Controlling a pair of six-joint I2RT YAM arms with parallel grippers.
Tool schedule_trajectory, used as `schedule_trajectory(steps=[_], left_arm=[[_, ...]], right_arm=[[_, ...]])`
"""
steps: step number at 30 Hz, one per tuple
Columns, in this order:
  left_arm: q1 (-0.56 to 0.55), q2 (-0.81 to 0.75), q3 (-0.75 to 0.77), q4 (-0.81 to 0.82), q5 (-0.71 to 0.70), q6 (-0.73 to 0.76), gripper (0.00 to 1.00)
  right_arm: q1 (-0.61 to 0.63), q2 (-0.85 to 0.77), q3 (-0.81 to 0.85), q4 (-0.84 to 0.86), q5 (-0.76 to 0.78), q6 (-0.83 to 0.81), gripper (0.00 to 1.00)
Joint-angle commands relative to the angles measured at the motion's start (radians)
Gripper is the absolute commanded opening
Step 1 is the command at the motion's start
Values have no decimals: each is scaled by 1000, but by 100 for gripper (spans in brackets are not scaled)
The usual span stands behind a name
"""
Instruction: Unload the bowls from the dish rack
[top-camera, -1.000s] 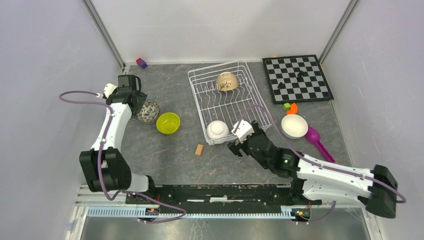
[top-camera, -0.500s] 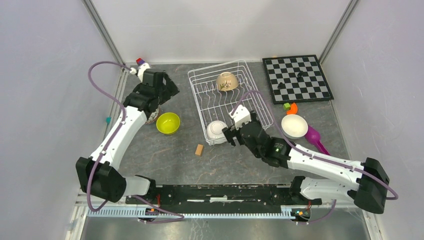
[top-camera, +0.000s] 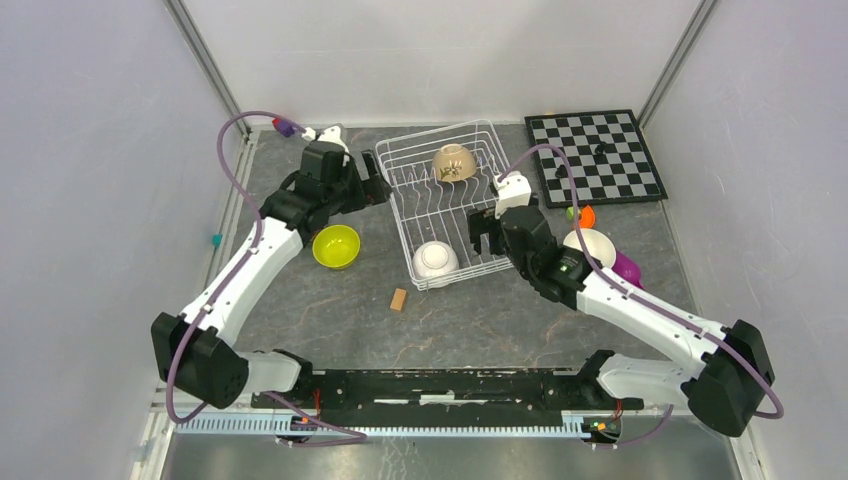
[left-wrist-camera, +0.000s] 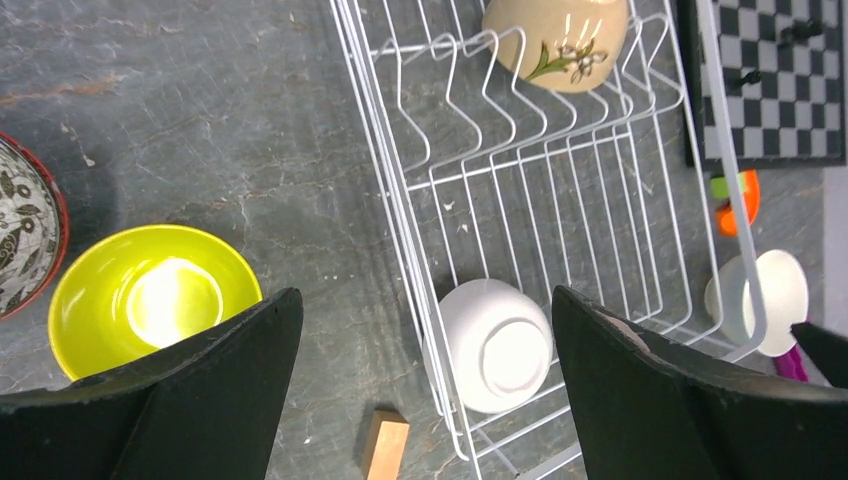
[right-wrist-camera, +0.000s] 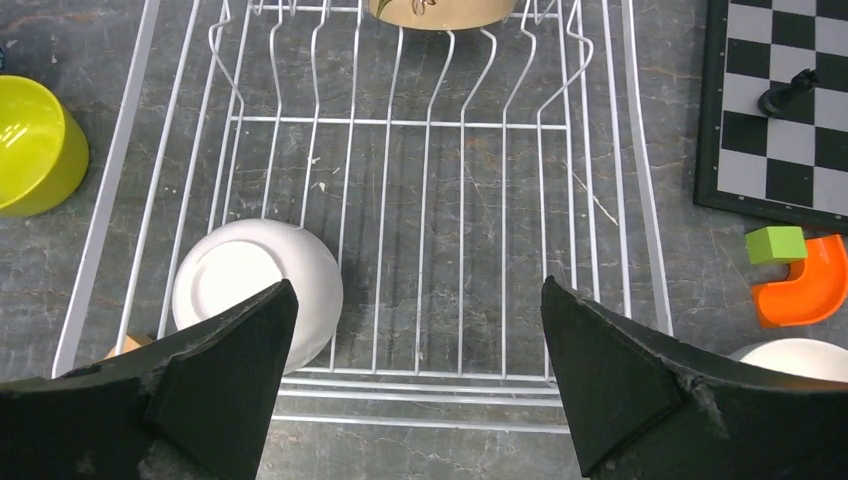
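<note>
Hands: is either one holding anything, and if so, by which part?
Nothing is held: the left hand and right hand are both open and empty.

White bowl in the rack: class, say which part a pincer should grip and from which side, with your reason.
Probably its foot ring, pinched from above. The white bowl sits upside down in the near left corner of the rack: foot up and exposed, rim hidden underneath.

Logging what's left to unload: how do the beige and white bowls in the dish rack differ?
The beige bowl bears a flower sprig; the white bowl is plain. The beige bowl leans tilted at the far end of the dish rack; the white bowl lies upside down at its near left corner. Neither is gripped.
</note>
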Motion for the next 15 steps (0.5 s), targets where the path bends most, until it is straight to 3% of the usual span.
schedule_trajectory(steps=[1, 15], left_arm=[[-28, 23, -1, -6, 26, 85, 100], [-96, 129, -12, -29, -56, 18, 91]], right_arm=[[-24, 28, 55, 1, -41, 34, 98], [-32, 44, 0, 102, -40, -10, 98]])
